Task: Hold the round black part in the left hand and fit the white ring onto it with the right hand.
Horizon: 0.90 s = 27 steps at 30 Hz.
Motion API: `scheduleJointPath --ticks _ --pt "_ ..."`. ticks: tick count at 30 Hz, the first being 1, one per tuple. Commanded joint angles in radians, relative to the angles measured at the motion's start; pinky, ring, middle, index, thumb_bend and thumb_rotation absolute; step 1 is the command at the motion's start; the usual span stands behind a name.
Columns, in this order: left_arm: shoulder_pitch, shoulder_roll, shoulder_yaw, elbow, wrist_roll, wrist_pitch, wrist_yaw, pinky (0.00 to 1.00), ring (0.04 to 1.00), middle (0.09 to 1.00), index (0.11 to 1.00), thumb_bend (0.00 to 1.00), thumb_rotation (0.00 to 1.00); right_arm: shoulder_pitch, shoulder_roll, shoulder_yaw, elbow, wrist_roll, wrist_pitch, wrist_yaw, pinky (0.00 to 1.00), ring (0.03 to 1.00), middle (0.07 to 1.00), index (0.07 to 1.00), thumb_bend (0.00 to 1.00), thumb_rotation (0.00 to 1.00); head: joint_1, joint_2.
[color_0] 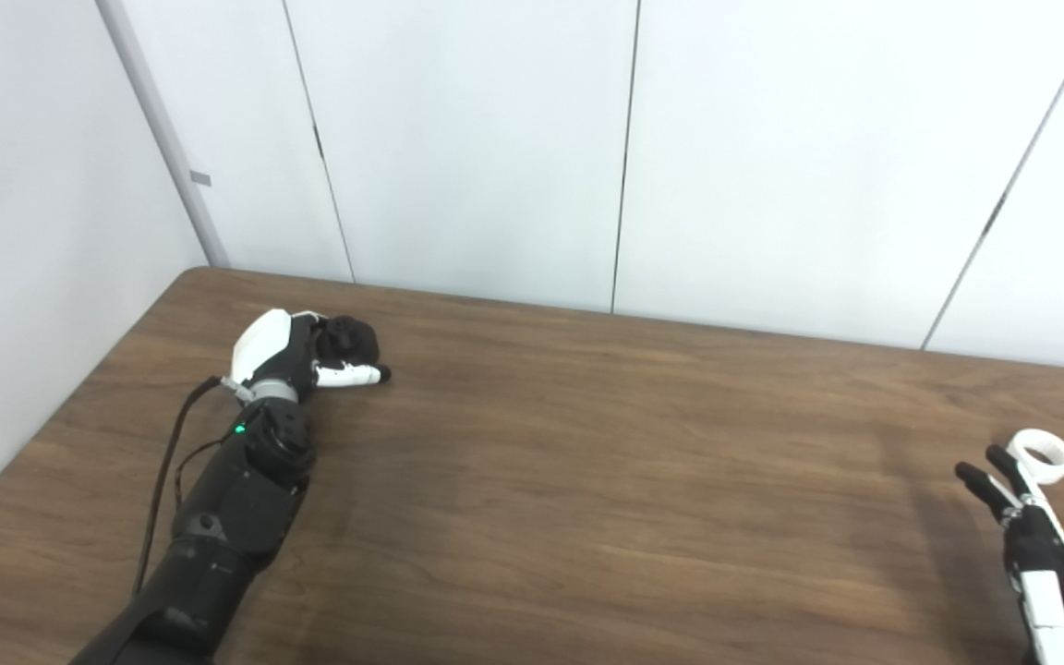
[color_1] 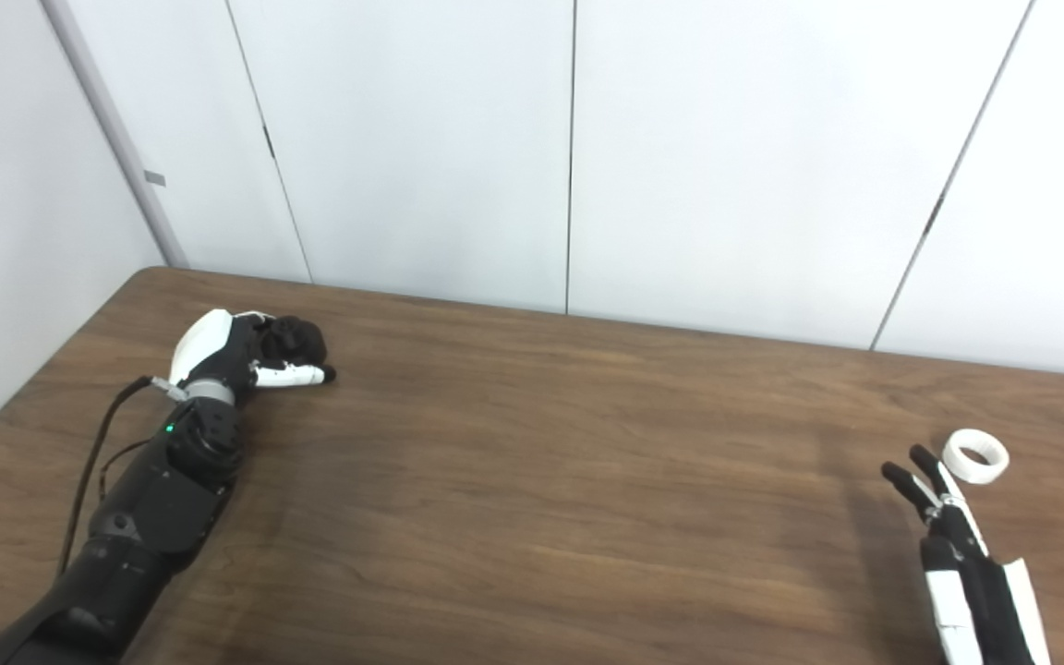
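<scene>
At the far left of the wooden table (color_0: pixel 587 480), my left hand (color_0: pixel 306 358) is curled around the round black part (color_0: pixel 352 340), which rests low on the tabletop. The white ring (color_0: pixel 1043 454) lies flat near the right edge. My right hand (color_0: pixel 1031 545) reaches up from the bottom right with its fingers straight and apart. Its fingertips (color_1: pixel 920 466) stop just short of the white ring (color_1: pixel 975 455), and nothing is in its grasp.
White wall panels (color_0: pixel 495 139) rise right behind the table's far edge. A black cable (color_0: pixel 167 462) loops beside my left forearm. Bare wood spans the stretch between the two hands.
</scene>
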Motion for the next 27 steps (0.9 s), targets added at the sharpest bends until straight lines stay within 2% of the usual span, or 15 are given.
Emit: scheduleJointPath --ticks 1,9,21,27 --pt "-0.044 0.033 0.009 -0.011 0.018 0.003 0.019 1.00 0.960 0.894 0.764 0.92 0.27 0.073 0.040 0.023 0.071 0.019 -0.005 0.000 1.00 0.916 0.872 0.941 0.66 1.00 0.001 0.002" --pt "-0.049 0.032 0.011 -0.003 0.017 0.003 0.026 1.00 0.955 0.889 0.755 0.93 0.27 0.075 0.043 0.023 0.061 0.010 0.004 -0.007 1.00 0.909 0.867 0.936 0.65 1.00 0.001 0.004" --pt "-0.047 0.039 0.007 -0.017 0.029 0.040 0.016 1.00 0.955 0.893 0.760 0.91 0.27 0.073 0.039 0.022 0.065 0.017 -0.003 -0.002 1.00 0.909 0.868 0.941 0.64 1.00 0.004 0.009" --pt "-0.040 0.044 0.011 -0.019 0.024 0.032 0.017 1.00 0.956 0.889 0.751 0.91 0.26 0.075 0.039 0.023 0.060 0.009 0.007 -0.006 1.00 0.905 0.866 0.938 0.65 1.00 0.005 0.011"
